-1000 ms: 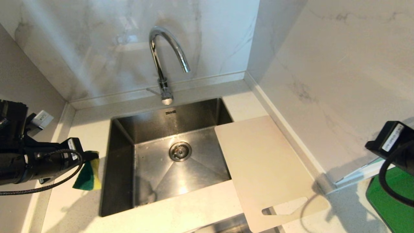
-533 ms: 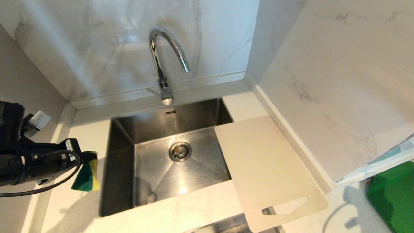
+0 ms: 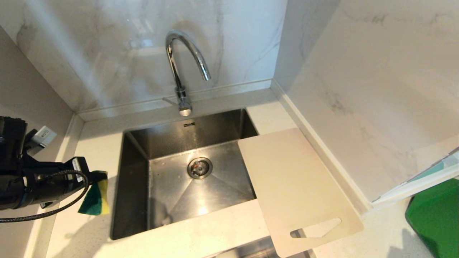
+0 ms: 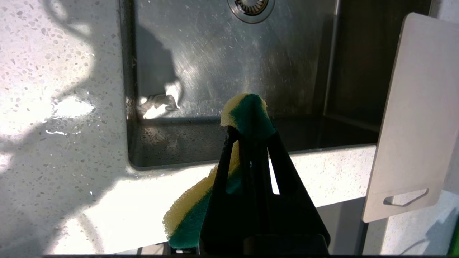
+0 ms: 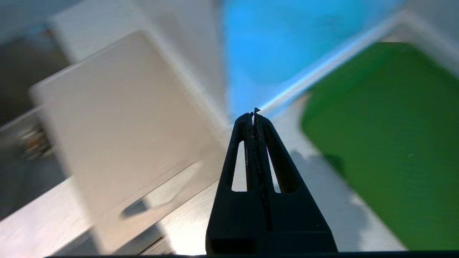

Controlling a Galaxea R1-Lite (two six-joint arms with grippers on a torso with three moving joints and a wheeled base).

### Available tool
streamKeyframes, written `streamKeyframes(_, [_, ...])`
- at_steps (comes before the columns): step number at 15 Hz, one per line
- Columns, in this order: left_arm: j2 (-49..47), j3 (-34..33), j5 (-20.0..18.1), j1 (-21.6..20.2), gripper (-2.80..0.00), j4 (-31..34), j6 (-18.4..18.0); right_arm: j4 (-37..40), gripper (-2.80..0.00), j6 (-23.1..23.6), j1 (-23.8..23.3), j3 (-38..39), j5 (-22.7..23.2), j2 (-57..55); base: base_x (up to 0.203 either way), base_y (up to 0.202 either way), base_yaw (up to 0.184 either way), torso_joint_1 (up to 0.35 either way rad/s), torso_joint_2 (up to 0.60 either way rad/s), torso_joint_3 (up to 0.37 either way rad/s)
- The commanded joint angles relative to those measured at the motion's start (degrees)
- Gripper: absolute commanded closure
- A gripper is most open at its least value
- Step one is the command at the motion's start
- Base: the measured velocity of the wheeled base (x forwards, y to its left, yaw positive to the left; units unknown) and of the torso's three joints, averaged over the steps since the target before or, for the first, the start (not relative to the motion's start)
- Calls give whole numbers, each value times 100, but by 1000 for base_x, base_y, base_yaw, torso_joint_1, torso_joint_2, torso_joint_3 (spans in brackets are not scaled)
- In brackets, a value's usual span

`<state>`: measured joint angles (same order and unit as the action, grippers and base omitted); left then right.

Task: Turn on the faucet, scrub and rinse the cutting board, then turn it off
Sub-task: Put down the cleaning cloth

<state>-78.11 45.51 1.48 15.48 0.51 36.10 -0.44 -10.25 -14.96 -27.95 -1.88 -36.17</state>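
The chrome faucet stands behind the sink, its thin lever pointing left; no water stream shows. The pale beige cutting board lies flat on the counter right of the sink. One edge overhangs the basin, and its handle slot end reaches over a second steel basin. My left gripper hovers over the counter left of the sink, shut on a green-and-yellow sponge that hangs down beside it. My right gripper is out of the head view; its wrist view shows it shut and empty, above the counter between the cutting board and a green mat.
The steel sink has a drain in its middle. Marble walls close in behind and on both sides. A dark green mat lies on the counter at the far right.
My right arm has pulled back out of the head view at the right. The left gripper with the sponge has drifted slightly down and left.
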Motion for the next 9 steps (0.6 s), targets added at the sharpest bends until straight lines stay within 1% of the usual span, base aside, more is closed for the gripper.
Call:
streamKeyframes(1, [-73,11,1,16,0,2,20,-33,0,-75,9,347,1090,618,0,0,0,0,0,0])
streamKeyframes(3, [-82,2,-8,14,0,2,29,-106,0,-190,21,313,1664,580,0,0,0,0,0,0])
streamKeyframes(4, [-90,2,-15,16,0,2,29,-268,0,-405,20,300,2100,561,0,0,0,0,0,0])
streamKeyframes(5, [-99,2,-25,8,0,2,29,-612,0,-680,21,305,2540,541,0,0,0,0,0,0])
streamKeyframes(6, [-113,-7,-25,16,0,2,38,-830,0,-769,19,382,2701,503,0,0,0,0,0,0])
streamKeyframes(9, [-223,2,-25,16,0,-7,38,-881,0,-775,26,480,2988,392,0,0,0,0,0,0])
